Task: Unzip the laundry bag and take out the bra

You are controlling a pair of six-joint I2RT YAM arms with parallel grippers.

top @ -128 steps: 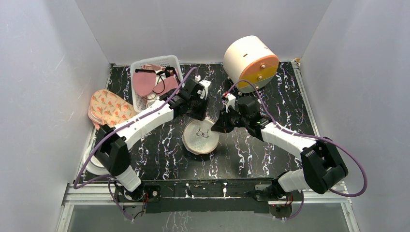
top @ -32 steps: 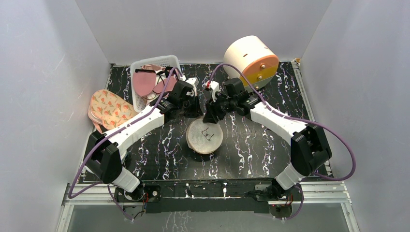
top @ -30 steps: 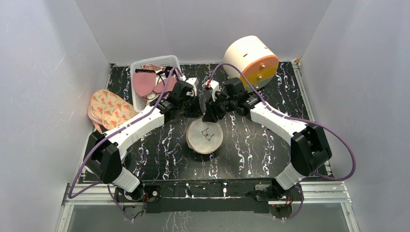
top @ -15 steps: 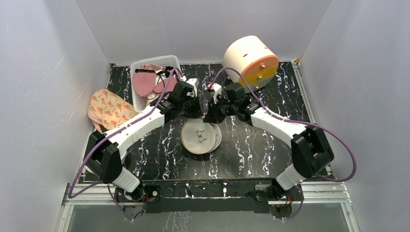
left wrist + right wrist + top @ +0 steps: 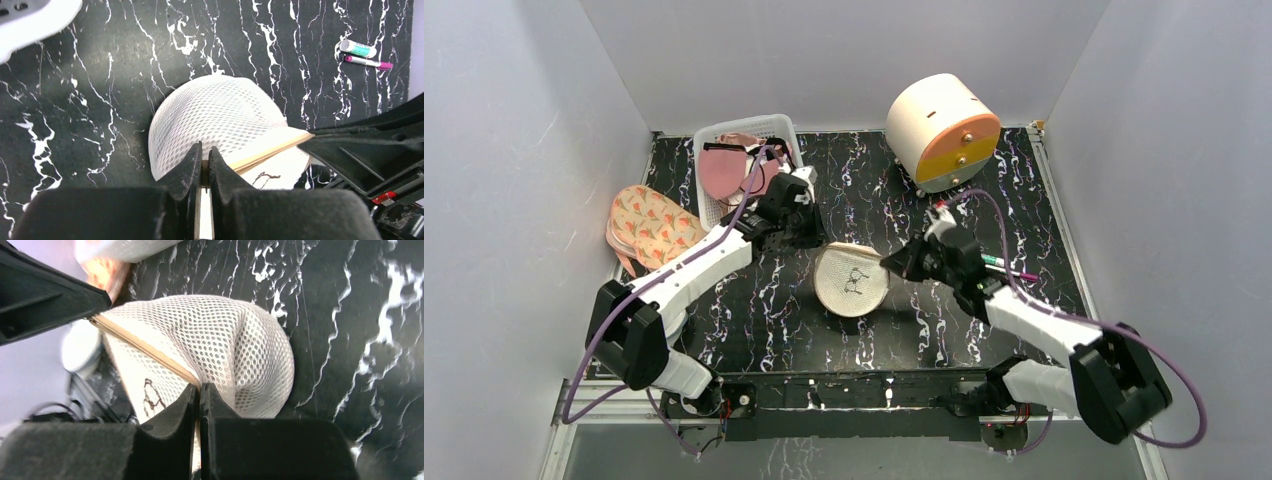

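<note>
Right hand (image 5: 890, 262) had swung nearer and rightward, clenched on bag (image 5: 852, 283) seam, left hand (image 5: 816, 240) gripping far edge, white mesh stretched taut

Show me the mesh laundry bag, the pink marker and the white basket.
mesh laundry bag (image 5: 215, 114): left wrist view, mesh dome.
pink marker (image 5: 367, 62): left wrist view, mid-barrel.
white basket (image 5: 746, 127): top external view, far rim.

A cream-and-orange drum (image 5: 942, 130) is sitting at the desk's (image 5: 854, 160) back right; a white basket (image 5: 754, 125) is standing back left.
</note>
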